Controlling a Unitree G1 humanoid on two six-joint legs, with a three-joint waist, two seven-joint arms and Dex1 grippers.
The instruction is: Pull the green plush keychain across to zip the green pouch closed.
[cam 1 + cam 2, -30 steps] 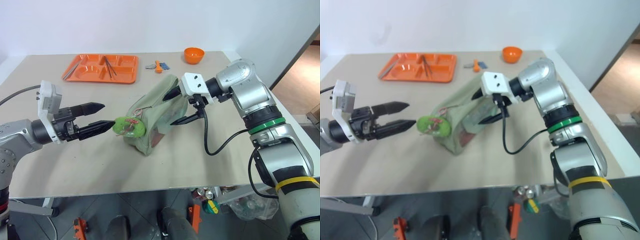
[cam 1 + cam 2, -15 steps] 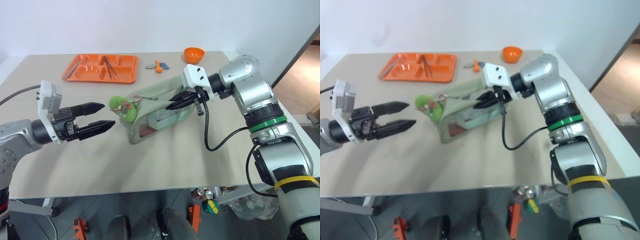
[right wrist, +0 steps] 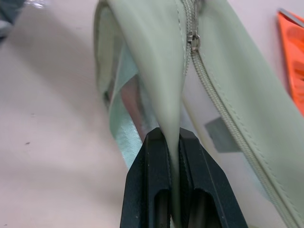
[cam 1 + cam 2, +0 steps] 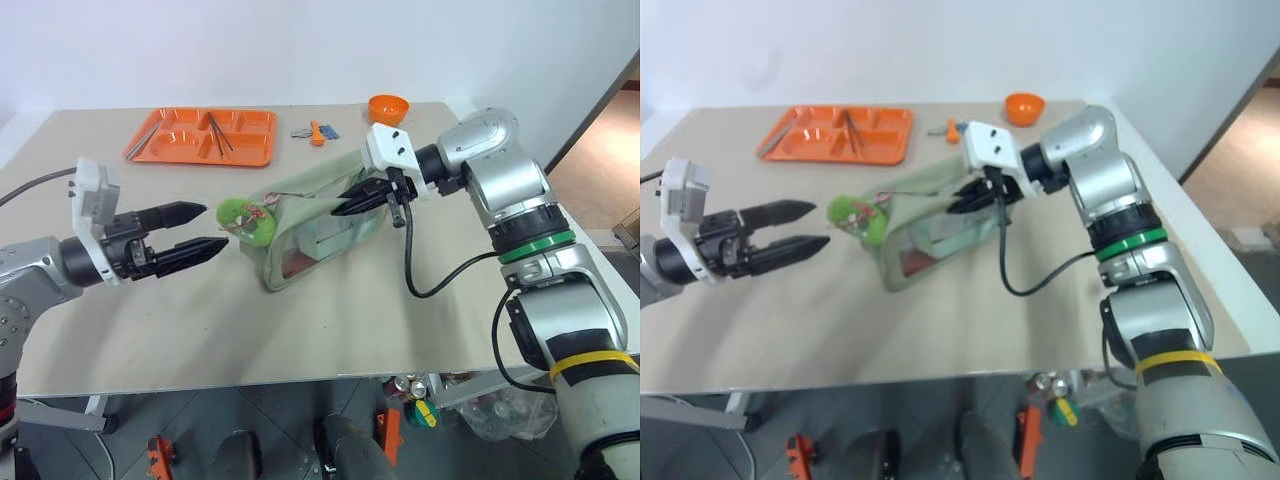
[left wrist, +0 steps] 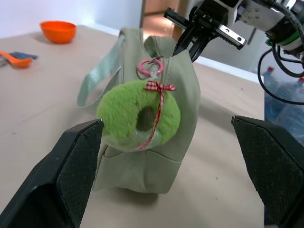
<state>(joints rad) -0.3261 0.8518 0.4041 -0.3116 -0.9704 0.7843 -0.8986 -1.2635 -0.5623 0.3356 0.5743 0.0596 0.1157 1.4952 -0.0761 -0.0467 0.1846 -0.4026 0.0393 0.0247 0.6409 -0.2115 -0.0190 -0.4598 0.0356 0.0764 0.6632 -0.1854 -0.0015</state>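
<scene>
The pale green pouch [image 4: 312, 222] lies mid-table, its clear window facing the front edge. Its right end is lifted off the table. My right gripper [image 4: 343, 207] is shut on a fold of the pouch's fabric [image 3: 167, 90] beside the zipper [image 3: 192, 38]. The fuzzy lime-green plush keychain [image 4: 245, 220], with a red-and-white bow, hangs from a pink ring [image 5: 151, 65] at the pouch's left end. My left gripper [image 4: 217, 226] stands open and level just left of the keychain, its fingers [image 5: 78, 164] on either side of it without touching.
An orange tray [image 4: 170, 140] with utensils lies at the back left. An orange bowl [image 4: 388, 108] and small blue and orange items [image 4: 316, 131] sit at the back. The table's right edge runs close behind my right arm.
My right gripper closed on the pouch's fabric and lifted that end, stretching the pouch and turning its window forward. The keychain shifted up and left. My left gripper stayed put.
</scene>
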